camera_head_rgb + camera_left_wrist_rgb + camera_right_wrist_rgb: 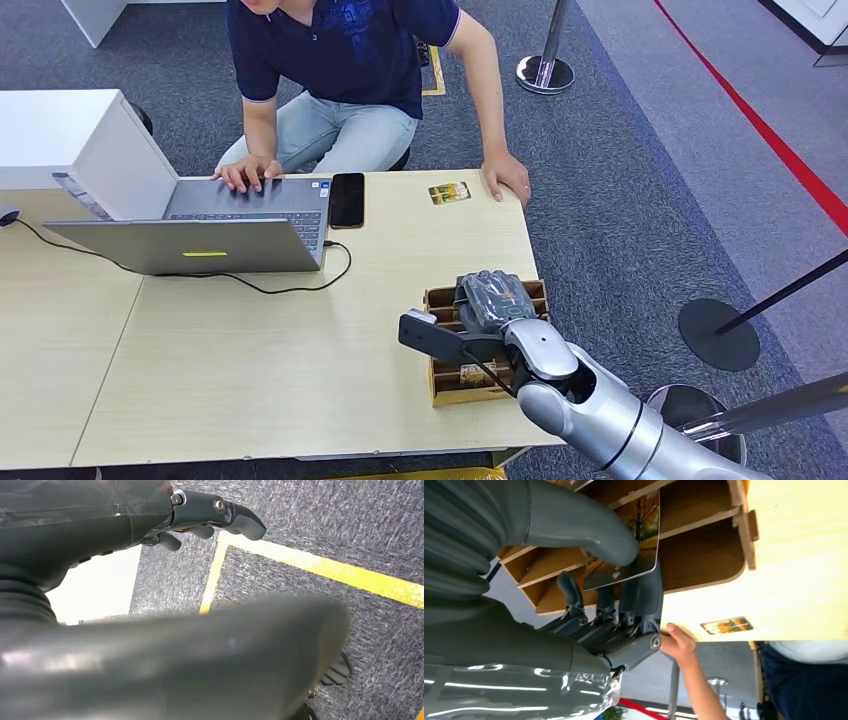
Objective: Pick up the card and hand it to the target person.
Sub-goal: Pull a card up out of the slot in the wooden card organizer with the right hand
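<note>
Right arm [610, 410], silver, enters from the lower right of the head view and ends in the right hand [490, 300], held over a slotted wooden box [455, 385] at the desk's near right edge. Right wrist view: the thumb [589, 527] lies on the picture face of a card [639, 535] and the dark fingers [644, 595] press its back, so the hand is clamped on the card, which stands in a slot of the box, between the wooden dividers. Whether the card still rests on the slot's floor cannot be told.

Second card [449, 192], lying flat near the far edge of the desk [250, 370], just beside the person's hand [506, 176], which rests on that edge. Person [350, 70], seated behind the desk, in a dark blue shirt; the other hand [248, 173] is on the keyboard of an open laptop [200, 235]. Black phone [347, 199], flat, touching the laptop's right side. Black cable [290, 287], running from the laptop across the desk.

Left hand [200, 515], left wrist view: over grey carpet with a yellow line [320, 567], fingers loosely curved and apart, holding nothing.
</note>
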{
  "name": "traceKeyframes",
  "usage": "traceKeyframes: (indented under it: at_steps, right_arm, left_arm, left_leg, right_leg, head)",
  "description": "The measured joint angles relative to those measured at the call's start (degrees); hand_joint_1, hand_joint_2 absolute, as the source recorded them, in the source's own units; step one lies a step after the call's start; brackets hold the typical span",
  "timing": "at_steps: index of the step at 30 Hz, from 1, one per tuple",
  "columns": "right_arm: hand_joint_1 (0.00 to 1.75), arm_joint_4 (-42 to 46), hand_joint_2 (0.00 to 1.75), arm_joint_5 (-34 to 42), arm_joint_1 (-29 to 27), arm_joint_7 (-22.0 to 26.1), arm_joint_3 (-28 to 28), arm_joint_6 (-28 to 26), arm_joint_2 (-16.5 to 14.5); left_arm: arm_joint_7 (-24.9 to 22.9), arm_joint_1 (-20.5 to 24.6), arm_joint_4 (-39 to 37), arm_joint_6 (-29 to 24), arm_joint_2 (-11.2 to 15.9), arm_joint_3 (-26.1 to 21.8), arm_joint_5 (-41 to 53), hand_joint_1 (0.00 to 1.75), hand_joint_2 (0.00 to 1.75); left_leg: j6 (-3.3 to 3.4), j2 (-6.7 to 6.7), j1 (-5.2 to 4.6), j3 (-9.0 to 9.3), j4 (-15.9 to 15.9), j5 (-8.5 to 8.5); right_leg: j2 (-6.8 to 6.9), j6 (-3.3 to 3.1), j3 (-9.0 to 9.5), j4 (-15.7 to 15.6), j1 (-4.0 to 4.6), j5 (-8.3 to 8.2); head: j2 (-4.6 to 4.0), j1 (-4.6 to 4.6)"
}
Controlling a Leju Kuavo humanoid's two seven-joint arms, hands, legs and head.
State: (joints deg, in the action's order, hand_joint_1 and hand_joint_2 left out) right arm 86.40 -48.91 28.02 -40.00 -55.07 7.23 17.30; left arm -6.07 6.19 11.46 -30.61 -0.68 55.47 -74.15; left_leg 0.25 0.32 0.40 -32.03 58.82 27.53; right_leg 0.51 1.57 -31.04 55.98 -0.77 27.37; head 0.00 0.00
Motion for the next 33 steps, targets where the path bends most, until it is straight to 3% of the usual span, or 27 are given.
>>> traceKeyframes:
  at_steps: [6,10,15,21,33]
  right_arm:
    - [1.51,-0.03,1.75,0.16,0.02,0.0,-0.05,0.01,0.04]
    - [1.73,-0.03,1.75,0.44,0.08,0.0,-0.2,0.03,0.2]
    - [1.75,0.88,1.75,0.49,0.56,0.01,-0.99,-1.21,0.56]
    - [1.75,5.68,1.75,-1.34,1.06,1.39,-0.44,-8.16,1.72]
    - [1.75,20.62,1.75,-7.55,-0.82,4.05,6.01,-18.68,4.46]
  left_arm:
    - [0.19,-0.02,0.19,0.57,0.15,0.1,0.1,0.0,1.75]
    - [0.14,0.02,0.08,0.97,0.28,0.69,0.62,0.0,1.75]
    - [1.3,-0.02,0.05,-0.68,0.3,-0.57,-0.38,0.0,1.75]
    - [1.28,-0.03,0.09,-0.72,0.49,-0.51,-0.41,0.0,1.75]
    - [1.37,-0.03,0.15,-0.26,1.15,0.14,0.4,0.0,1.75]
  left_leg:
    - [0.0,0.0,0.01,0.01,-0.02,-0.01]
    - [0.01,-0.02,0.0,-0.03,0.05,0.03]
    - [0.01,-0.02,0.0,-0.02,0.04,0.02]
    - [0.01,0.01,0.0,-0.08,0.09,0.03]
    - [0.04,-0.12,-0.02,-0.19,0.19,0.05]
  right_leg:
    - [-0.01,-0.01,0.01,-0.02,0.01,-0.02]
    - [0.05,0.02,-0.02,0.05,0.0,0.05]
    - [0.04,0.02,-0.01,0.04,0.0,0.04]
    - [0.01,0.02,-0.08,0.09,0.0,0.04]
    - [0.15,0.03,-0.17,0.21,-0.02,0.12]
  head:
    - [0.0,0.0]
    - [0.0,0.0]
    - [0.0,0.0]
    - [0.0,0.0]
    - [0.0,0.0]
